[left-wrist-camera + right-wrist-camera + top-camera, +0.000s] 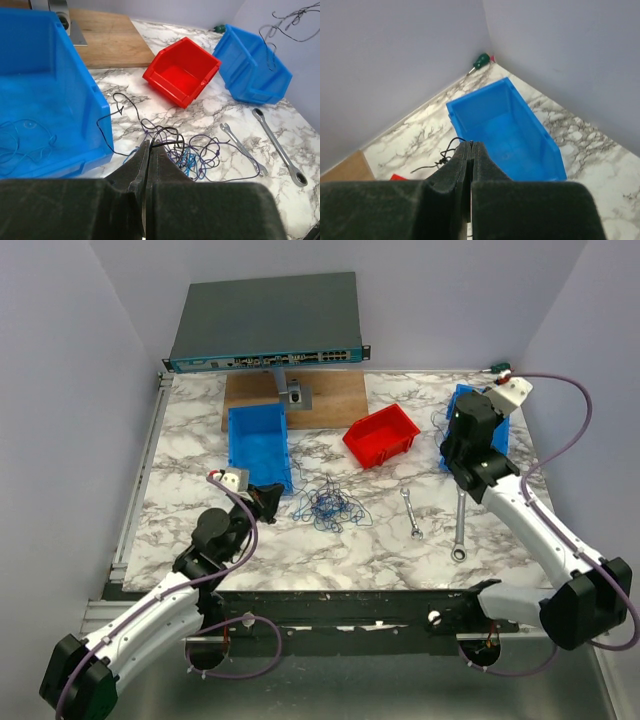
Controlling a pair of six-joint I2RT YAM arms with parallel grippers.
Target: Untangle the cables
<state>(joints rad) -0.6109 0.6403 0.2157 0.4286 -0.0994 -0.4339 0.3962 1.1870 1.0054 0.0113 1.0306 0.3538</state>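
the main knot of cables (330, 505) lies on the counter (300, 550), just right of the left blue bin (258, 440), left of the small wrench (412, 515) and near of the red bin (382, 435). a few thin blue loops (22, 137) lie inside the left bin. your left jaws are pressed together at the near-left edge of the knot. a black strand (167, 131) arcs out from their tip, so it looks pinched there. your right jaws are shut too, up over the right blue bin (540, 150). a dark strand (441, 161) dangles from them, well apart from the knot.

the step in hand, i'd judge, is pulling that one black wire free. draw the left arm slowly toward the near left, low over the counter, and watch whether the whole knot drags along. if it does, stop: the strand is likely looped through the blue ones, and more pull will only tighten it. ease back and regrip closer to a free end. the wire is hair-fine and could slip out of the grip, so pull steadily, without jerks. if you want the right arm to pin the pile down, let its strand drop into the bin below first.
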